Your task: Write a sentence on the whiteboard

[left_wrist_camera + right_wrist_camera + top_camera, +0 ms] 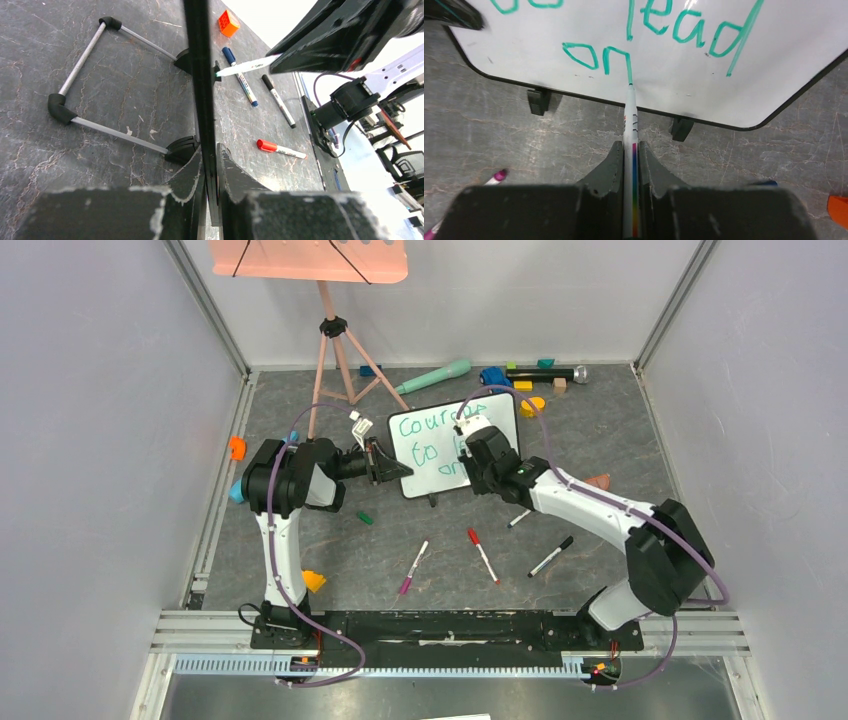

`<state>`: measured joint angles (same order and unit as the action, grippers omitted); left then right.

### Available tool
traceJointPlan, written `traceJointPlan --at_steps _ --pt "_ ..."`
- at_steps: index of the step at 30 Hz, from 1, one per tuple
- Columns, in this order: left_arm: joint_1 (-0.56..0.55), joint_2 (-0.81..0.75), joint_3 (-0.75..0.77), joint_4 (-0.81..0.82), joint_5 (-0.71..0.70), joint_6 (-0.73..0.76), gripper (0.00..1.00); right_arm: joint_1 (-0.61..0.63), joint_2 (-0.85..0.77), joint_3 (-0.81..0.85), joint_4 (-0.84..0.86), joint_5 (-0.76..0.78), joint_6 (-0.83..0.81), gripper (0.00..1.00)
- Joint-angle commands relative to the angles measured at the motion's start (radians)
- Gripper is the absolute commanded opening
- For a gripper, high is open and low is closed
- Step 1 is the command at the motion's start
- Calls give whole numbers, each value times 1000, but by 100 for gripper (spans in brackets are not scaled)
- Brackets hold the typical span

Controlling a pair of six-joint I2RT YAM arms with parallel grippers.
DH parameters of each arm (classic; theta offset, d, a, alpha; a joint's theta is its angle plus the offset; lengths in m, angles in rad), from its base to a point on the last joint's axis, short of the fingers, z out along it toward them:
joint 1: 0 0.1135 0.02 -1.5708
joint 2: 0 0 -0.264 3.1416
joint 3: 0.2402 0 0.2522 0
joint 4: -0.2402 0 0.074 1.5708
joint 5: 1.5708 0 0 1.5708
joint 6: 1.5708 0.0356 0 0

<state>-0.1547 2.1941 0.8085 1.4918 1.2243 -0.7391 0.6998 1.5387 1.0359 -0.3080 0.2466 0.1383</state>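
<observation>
The whiteboard [432, 452] stands upright on its black feet in the middle of the table. The sentence [430, 426] is in teal letters on it; the right wrist view shows "lead" [684, 27] and "on" [596, 56]. My left gripper [396, 470] is shut on the board's left edge, which the left wrist view shows as a dark bar [197, 75] between my fingers [210, 150]. My right gripper [630, 147] is shut on a white marker [629, 120], its teal tip touching the board at the end of the "n". The marker [245, 66] also meets the board in the left wrist view.
Loose markers lie in front of the board: purple [413, 567], red [484, 555], black [551, 556]. A green cap [365, 518] lies near my left arm. A salmon-pink tray [310, 260] on a tripod stands at the back left. Toys [520, 375] line the back edge.
</observation>
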Motion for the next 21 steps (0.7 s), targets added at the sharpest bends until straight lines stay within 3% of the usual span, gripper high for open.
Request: traceJointPlan --at_steps 1,9,17,21 --pt "-8 0 6 66 34 89 17 -7 -124 -7 73 -68 7 1" --pt "-5 -4 3 65 37 92 40 -8 -257 -56 121 -98 -2 5" --pt "0 -16 3 65 53 93 83 -8 -271 -47 115 -91 -4 5" --pt "1 -22 1 65 57 96 89 -8 -274 -31 109 -86 -15 5"
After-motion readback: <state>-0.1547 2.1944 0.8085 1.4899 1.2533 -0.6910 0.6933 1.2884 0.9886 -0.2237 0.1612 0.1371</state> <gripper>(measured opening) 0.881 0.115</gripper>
